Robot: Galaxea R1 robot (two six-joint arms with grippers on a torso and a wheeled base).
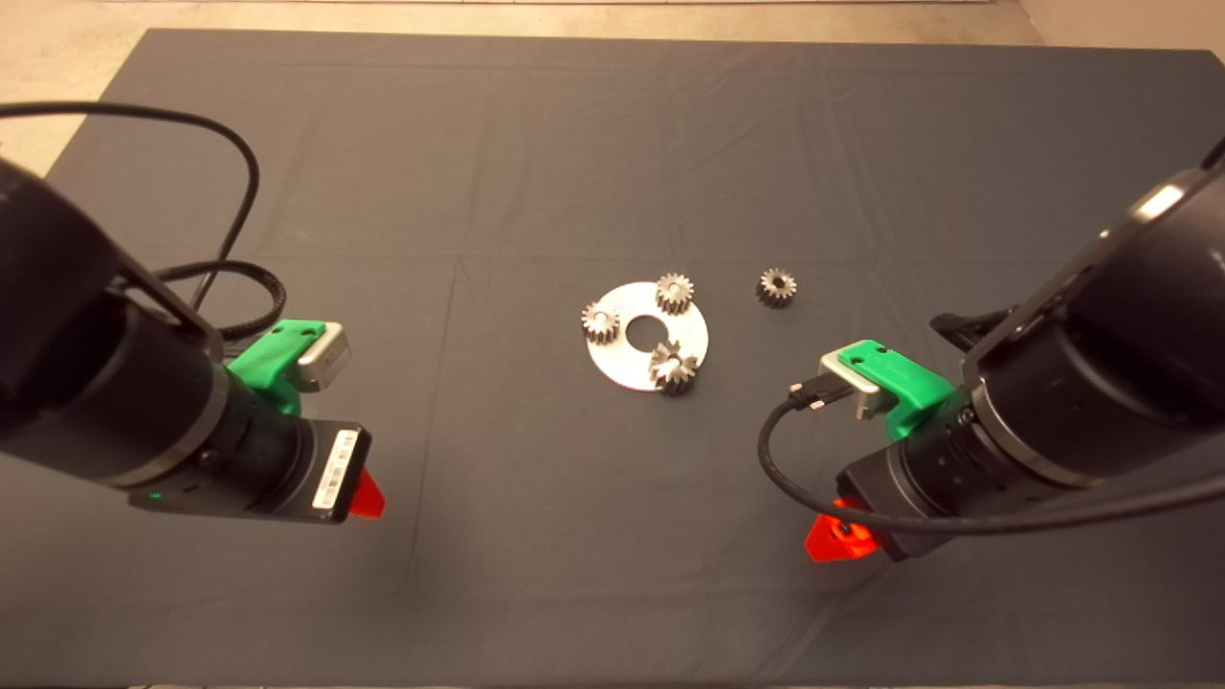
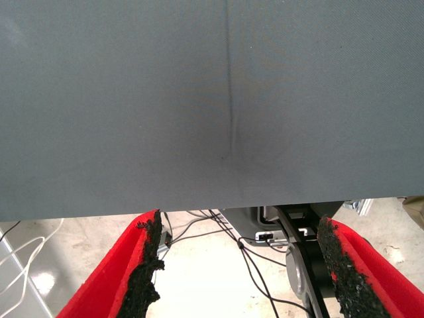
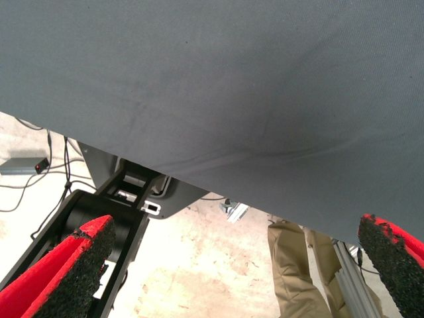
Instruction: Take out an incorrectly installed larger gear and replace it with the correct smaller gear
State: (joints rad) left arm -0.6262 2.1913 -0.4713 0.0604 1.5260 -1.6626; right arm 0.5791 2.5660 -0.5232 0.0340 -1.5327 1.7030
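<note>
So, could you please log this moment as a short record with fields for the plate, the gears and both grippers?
plate: flat round silver metal disc with a centre hole, on the dark mat
on plate: two small straight-toothed steel gears; wide silver slanted-tooth larger gear
loose: small grey steel smaller gear, on the mat beside the plate
left gripper: open, empty, away from the plate
right gripper: open, empty, away from the plate

Even, soft overhead light; faint shadows under the arms; glare on the floor; edges perhaps slightly bowed.
</note>
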